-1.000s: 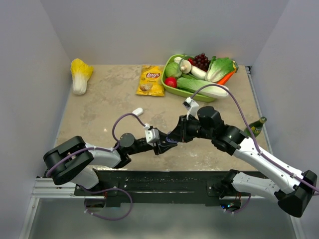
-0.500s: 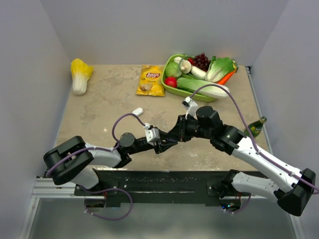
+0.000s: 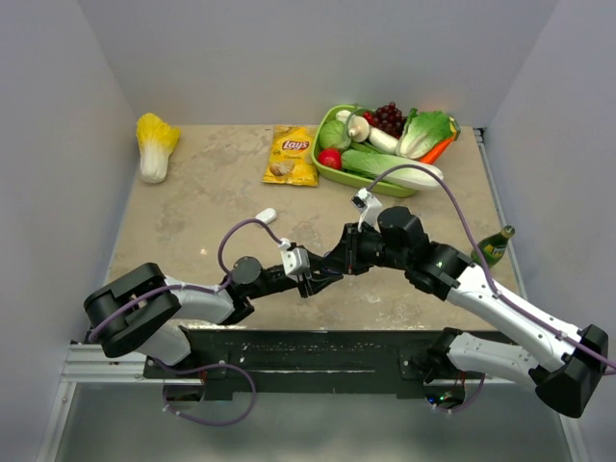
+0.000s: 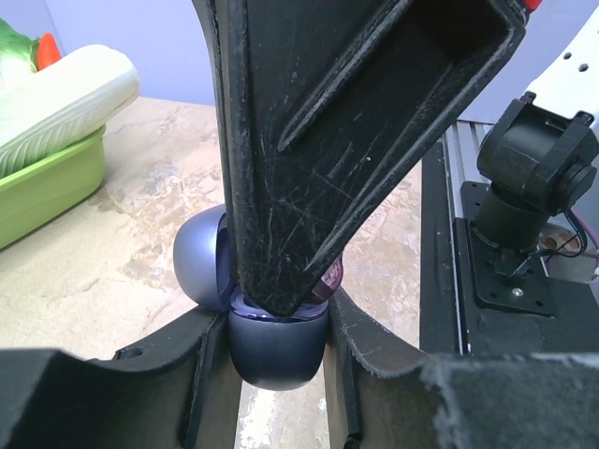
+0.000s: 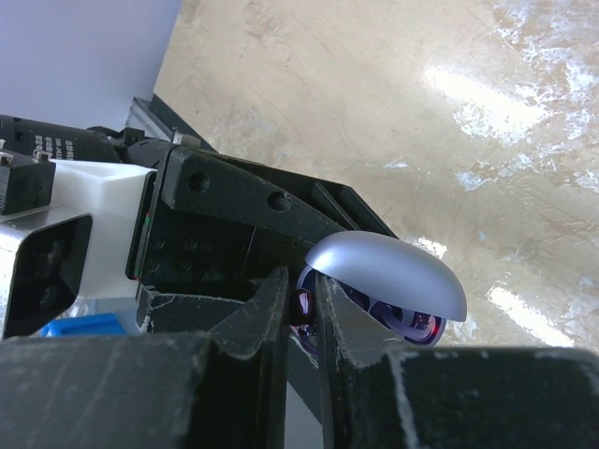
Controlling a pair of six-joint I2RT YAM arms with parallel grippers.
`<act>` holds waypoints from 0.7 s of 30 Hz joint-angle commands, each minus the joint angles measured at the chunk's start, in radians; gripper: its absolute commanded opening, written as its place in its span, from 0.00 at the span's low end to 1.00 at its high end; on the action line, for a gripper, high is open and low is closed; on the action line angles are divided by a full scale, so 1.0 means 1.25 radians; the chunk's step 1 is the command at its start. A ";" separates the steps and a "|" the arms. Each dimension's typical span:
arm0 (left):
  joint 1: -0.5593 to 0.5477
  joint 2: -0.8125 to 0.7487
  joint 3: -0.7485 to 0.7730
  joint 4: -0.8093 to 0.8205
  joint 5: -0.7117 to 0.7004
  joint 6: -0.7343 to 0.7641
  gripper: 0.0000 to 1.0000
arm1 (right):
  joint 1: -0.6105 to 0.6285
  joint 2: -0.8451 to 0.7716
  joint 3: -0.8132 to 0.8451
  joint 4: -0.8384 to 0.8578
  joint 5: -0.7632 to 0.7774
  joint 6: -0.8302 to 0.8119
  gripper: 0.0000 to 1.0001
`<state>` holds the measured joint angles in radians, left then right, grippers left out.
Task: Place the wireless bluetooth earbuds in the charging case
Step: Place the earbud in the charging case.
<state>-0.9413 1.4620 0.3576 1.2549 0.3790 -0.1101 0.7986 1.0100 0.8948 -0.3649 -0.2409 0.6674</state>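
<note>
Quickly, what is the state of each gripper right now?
Left gripper: closed, holding the open charging case.
Right gripper: closed, holding one earbud.

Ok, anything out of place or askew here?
Nothing spilled or broken. A green bottle sits at the table's very right edge, away from the other food, and a small white piece lies loose mid-table.

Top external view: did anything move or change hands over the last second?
The right arm crept slightly left, easing the right gripper and its pinched earbud closer over the open charging case. Nothing was grabbed or released: the left gripper keeps clamping the case. The left arm, chips bag and vegetable tray stayed put.
</note>
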 commanded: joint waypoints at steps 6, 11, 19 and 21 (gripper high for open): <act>-0.018 -0.014 0.034 0.514 -0.007 0.044 0.00 | 0.000 -0.002 -0.026 0.046 0.043 0.026 0.00; -0.023 -0.012 0.043 0.514 -0.010 0.050 0.00 | 0.000 -0.014 -0.049 0.081 0.052 0.058 0.00; -0.030 -0.015 0.050 0.514 -0.010 0.052 0.00 | 0.000 -0.009 -0.056 0.089 0.058 0.070 0.00; -0.031 -0.017 0.050 0.514 -0.010 0.052 0.00 | 0.000 -0.013 -0.056 0.087 0.065 0.070 0.04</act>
<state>-0.9516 1.4620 0.3630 1.2274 0.3256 -0.0845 0.7986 0.9989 0.8421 -0.2901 -0.1997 0.7414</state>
